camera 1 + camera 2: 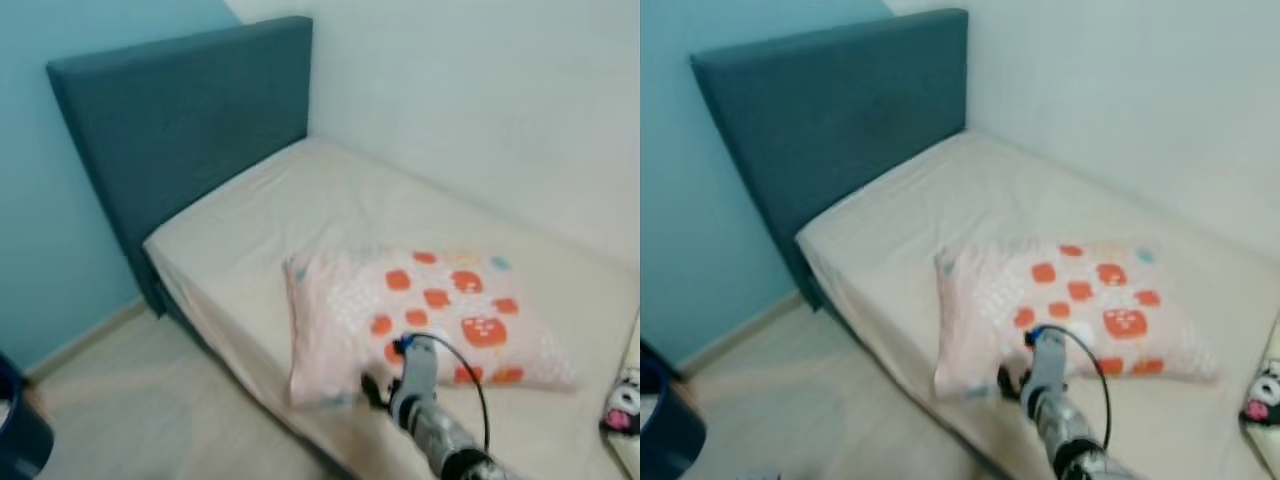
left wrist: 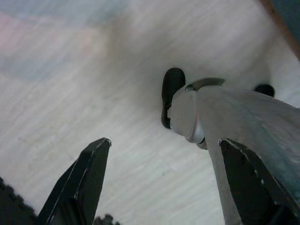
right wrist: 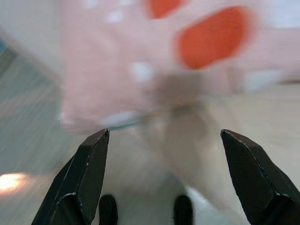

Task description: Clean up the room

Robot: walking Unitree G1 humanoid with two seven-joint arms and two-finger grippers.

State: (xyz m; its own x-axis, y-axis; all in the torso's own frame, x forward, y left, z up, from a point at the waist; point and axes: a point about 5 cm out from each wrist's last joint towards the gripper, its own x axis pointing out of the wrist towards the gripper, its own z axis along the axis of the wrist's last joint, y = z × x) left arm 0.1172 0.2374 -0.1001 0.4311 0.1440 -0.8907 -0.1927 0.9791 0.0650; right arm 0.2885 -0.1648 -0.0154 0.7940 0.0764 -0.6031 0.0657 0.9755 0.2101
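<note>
A pale pink pillow (image 1: 430, 310) with orange patches lies on the cream mattress (image 1: 300, 200), its corner near the bed's front edge. My right arm reaches up to that corner, and my right gripper (image 1: 372, 388) sits just below it. In the right wrist view the right gripper (image 3: 164, 133) is open, with the pillow (image 3: 154, 70) close ahead and nothing between the fingers. My left gripper (image 2: 164, 140) hangs open over the pale wooden floor (image 2: 70, 93), beside my own leg.
A teal headboard (image 1: 180, 120) stands at the bed's far end against a light blue wall. A cream pillow with a black-and-white cartoon figure (image 1: 622, 405) lies at the bed's right edge. A dark blue bin (image 1: 15, 430) stands on the floor at the lower left.
</note>
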